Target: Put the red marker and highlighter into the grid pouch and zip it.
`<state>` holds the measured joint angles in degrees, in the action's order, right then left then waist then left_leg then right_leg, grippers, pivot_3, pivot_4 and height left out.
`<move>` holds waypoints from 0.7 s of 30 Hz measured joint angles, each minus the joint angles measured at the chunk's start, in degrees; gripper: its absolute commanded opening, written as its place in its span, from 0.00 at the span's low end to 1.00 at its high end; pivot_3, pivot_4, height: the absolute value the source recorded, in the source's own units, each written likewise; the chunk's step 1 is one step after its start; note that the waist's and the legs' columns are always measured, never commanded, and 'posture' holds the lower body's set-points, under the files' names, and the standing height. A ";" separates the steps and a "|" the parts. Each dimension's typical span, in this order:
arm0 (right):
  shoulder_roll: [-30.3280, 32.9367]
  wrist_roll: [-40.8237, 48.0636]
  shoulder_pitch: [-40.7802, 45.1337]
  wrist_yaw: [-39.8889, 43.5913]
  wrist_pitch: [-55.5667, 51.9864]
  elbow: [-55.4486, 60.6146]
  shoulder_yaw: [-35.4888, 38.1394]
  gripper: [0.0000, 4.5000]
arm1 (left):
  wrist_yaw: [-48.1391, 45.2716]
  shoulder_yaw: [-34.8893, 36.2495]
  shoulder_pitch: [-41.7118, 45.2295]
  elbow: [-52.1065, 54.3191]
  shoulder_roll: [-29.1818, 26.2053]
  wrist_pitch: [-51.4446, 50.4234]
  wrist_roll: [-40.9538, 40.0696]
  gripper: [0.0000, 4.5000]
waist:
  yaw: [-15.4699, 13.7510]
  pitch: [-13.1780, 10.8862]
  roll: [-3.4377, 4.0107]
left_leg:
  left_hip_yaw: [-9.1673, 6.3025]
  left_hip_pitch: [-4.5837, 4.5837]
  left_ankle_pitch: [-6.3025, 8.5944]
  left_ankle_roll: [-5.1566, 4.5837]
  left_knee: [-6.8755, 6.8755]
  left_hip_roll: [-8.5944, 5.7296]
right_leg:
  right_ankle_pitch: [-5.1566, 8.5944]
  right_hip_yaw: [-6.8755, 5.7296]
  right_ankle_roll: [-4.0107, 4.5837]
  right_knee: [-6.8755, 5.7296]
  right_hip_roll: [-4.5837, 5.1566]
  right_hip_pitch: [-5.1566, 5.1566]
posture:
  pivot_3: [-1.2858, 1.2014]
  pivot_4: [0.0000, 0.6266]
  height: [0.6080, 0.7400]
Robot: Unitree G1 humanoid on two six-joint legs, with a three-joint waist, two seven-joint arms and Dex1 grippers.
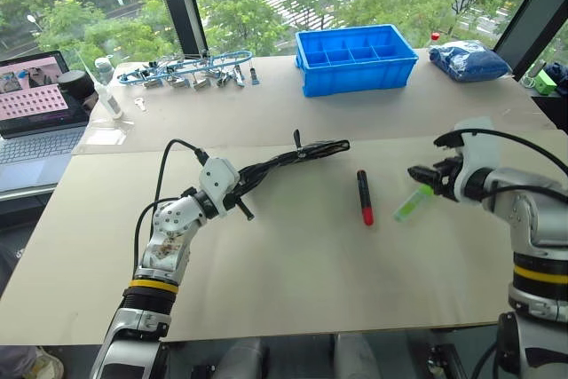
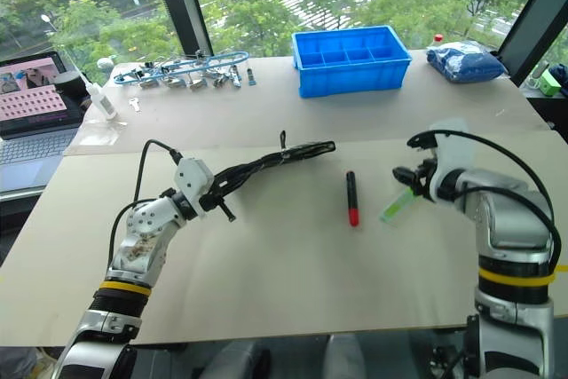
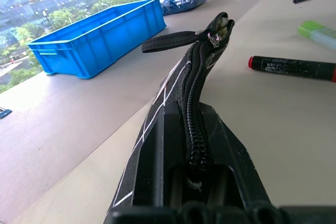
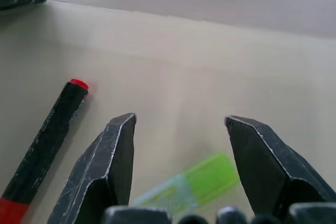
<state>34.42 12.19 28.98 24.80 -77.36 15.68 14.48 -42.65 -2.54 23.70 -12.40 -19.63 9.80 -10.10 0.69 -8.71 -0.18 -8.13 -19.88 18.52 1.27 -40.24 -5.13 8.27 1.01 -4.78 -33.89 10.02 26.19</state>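
Pale table, red marker at centre, highlighter at 3 o'clock, blue bin at 12 o'clock

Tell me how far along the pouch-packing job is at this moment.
Early. Done: the left gripper is shut on the grid pouch and holds it edge-up above the table. In hand: the right gripper stands open around the highlighter, which looks to lie on the table, not yet gripped. Left: the red marker lies on the table beside the pouch, neither pen is inside, and the final zipping remains.
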 measured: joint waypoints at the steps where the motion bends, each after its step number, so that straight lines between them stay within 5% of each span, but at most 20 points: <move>1: -0.77 -0.30 -0.39 -1.42 -2.29 1.68 0.06 0.67 | 0.10 0.06 0.05 -0.01 0.17 0.01 -0.02 0.00 | -0.01 0.00 0.00 | 0.00 0.00 0.00 0.00 -0.02 0.00 | -0.02 0.00 0.00 0.01 0.00 0.00 | 0.52 0.24 1.00; 8: -4.00 -2.08 1.04 -8.69 -13.28 11.06 1.31 0.67 | 0.40 -0.07 0.74 -1.77 1.96 0.29 0.04 0.00 | 0.05 0.00 0.00 | 0.00 0.01 0.00 -0.01 -0.02 -0.01 | -0.04 -0.01 0.00 0.02 0.00 -0.02 | 0.52 0.24 1.00; 21: -13.47 -7.06 -2.40 -19.75 -14.02 13.59 -2.53 0.67 | 1.27 0.15 0.99 -2.58 2.91 1.48 0.24 0.00 | 0.07 0.01 0.00 | 0.00 0.03 0.00 -0.01 -0.04 -0.01 | -0.05 -0.01 0.00 0.02 0.00 -0.03 | 0.52 0.24 1.00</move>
<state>20.95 5.13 26.59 5.05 -91.39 29.27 11.94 -41.37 -2.39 24.69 -14.98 -16.72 11.28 -9.86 0.76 -8.70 -0.18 -8.12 -19.85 18.52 1.26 -40.28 -5.14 8.23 1.01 -4.79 -33.87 10.02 26.15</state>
